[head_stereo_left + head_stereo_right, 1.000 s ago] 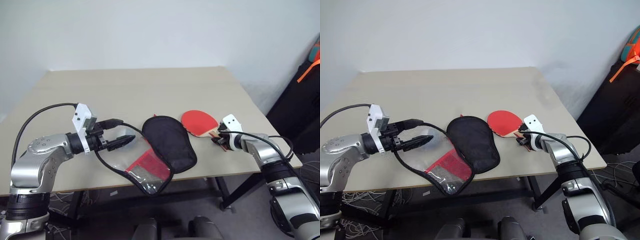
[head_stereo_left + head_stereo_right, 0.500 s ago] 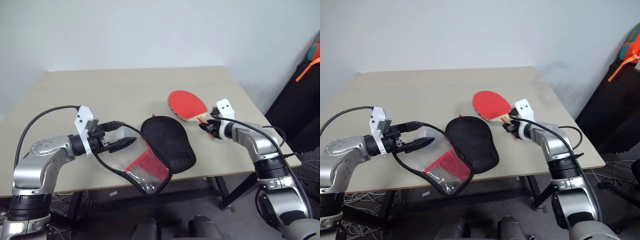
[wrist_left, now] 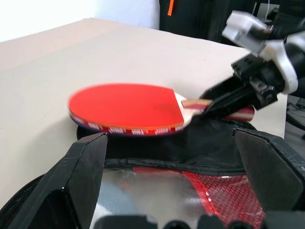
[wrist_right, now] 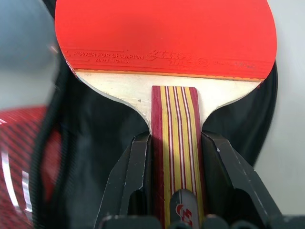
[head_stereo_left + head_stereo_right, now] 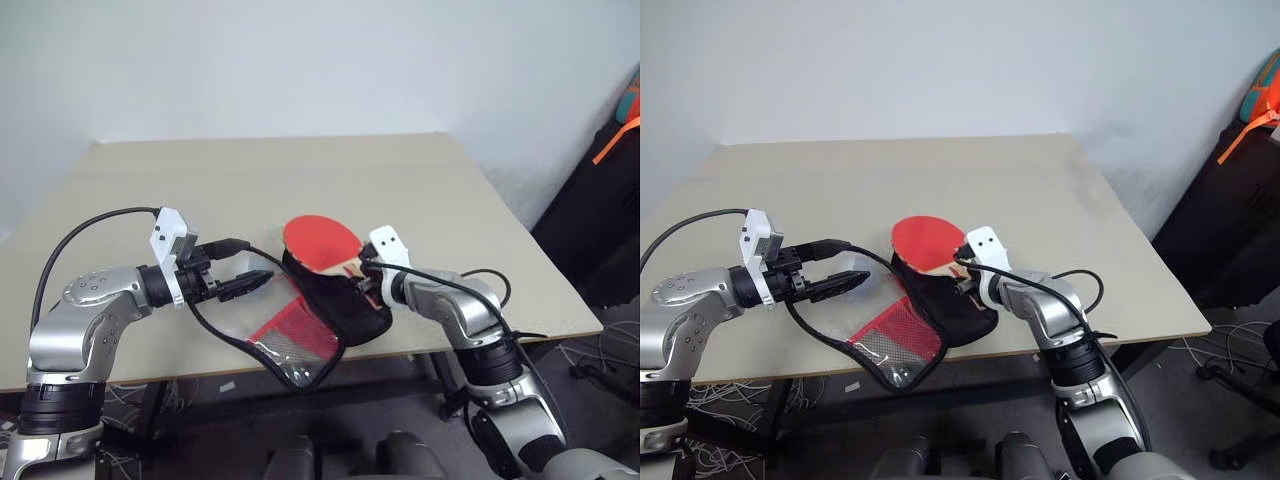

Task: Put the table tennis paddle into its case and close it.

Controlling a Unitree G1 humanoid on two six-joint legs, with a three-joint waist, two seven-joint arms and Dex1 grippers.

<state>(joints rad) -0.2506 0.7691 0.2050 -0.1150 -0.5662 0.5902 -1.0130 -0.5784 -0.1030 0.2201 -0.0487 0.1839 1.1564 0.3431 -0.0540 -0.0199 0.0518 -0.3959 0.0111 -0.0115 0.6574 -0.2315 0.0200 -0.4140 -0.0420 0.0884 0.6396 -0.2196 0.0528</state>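
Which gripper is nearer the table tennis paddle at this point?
Right. The right gripper is shut on the handle of the table tennis paddle, holding it over the open case. The left gripper is open, off to the paddle's left.

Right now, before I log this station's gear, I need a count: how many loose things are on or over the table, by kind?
Table tennis paddle, held by its handle in the right gripper: 1
Case, lying unzipped with one flap hanging off the table edge: 1
Total: 2
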